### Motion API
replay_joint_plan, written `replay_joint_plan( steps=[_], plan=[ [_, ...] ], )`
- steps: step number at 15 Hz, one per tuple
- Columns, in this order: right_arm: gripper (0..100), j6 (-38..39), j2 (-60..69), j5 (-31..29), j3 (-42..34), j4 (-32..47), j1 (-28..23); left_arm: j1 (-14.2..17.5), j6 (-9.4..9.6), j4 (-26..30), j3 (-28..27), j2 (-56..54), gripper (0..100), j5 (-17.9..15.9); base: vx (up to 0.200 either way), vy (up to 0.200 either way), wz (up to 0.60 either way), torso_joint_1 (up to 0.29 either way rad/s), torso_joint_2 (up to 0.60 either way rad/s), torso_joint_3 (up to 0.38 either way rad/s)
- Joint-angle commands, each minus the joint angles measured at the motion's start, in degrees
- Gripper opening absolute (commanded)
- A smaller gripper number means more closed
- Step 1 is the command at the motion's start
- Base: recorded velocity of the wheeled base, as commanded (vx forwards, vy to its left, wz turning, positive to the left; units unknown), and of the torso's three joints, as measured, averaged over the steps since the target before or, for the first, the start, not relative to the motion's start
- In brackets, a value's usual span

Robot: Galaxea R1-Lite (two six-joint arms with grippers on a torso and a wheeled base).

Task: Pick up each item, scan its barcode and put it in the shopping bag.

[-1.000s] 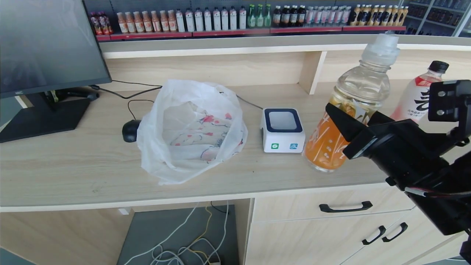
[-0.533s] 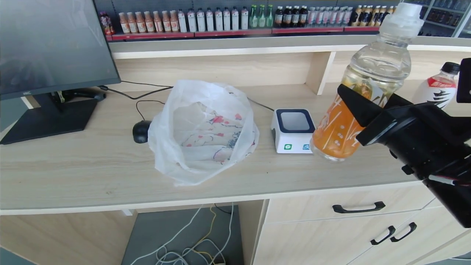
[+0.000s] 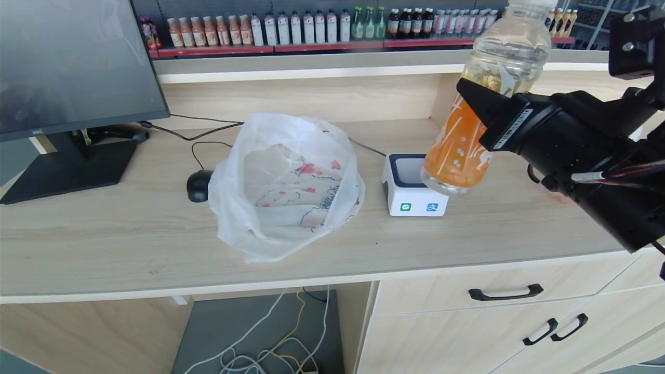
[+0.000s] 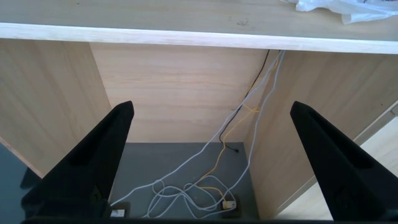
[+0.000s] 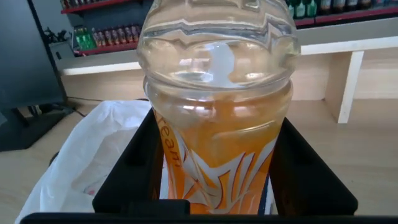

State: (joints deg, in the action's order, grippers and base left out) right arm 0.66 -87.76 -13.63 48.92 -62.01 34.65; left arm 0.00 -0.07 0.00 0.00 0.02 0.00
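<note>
Above the worktop (image 3: 104,244), on its right side, the right hand (image 3: 486,111) grips a bottle (image 3: 470,135) around its middle, one black finger on each side of the label. The bottle is off the surface and tilted, neck up and to the right, base down and to the left. Its lower part looks orange and the upper part is clear. In the head view its base overlaps the right part of the scanner's (image 3: 408,200) dark top window; whether the two touch cannot be told.

The scanner, a small white box, stands on the worktop just right of the bag (image 3: 286,182). The bag is thin white plastic with a red and blue print, and it stands slumped with its mouth open upward, near the middle of the worktop. A black mouse (image 3: 197,185) lies just beside the bag's left side, and a monitor (image 3: 72,57) stands farther left, its screen dark. Behind the worktop, a shelf (image 3: 311,49) carries a row of drinks.

The left hand (image 4: 211,106) is above the worktop's level, its fingers spread wide with nothing between them. It faces the recess under the worktop, where cables (image 4: 211,180) hang down and coil on the floor. Drawers (image 3: 504,293) with black handles sit right of that recess.
</note>
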Motion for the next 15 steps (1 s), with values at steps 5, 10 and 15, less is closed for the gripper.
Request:
replay_joint_plan(
  steps=[5,10,15],
  plan=[
    [0,10.9,-6.5,1.9,5.0,0.1,0.0,0.0,-0.01,0.0,0.0,0.0,100,0.0,0.0,0.0,0.0,0.0,0.0,0.0],
    [0,24.0,-10.5,8.4,8.3,-1.4,-3.7,0.0,-0.01,0.0,0.0,0.0,100,0.0,0.0,0.0,0.0,0.0,0.0,0.0],
    [0,43.4,-13.1,9.1,12.5,-1.4,-12.1,0.0,-0.01,0.0,0.0,0.0,100,0.0,0.0,0.0,0.0,0.0,0.0,0.0]
  ],
)
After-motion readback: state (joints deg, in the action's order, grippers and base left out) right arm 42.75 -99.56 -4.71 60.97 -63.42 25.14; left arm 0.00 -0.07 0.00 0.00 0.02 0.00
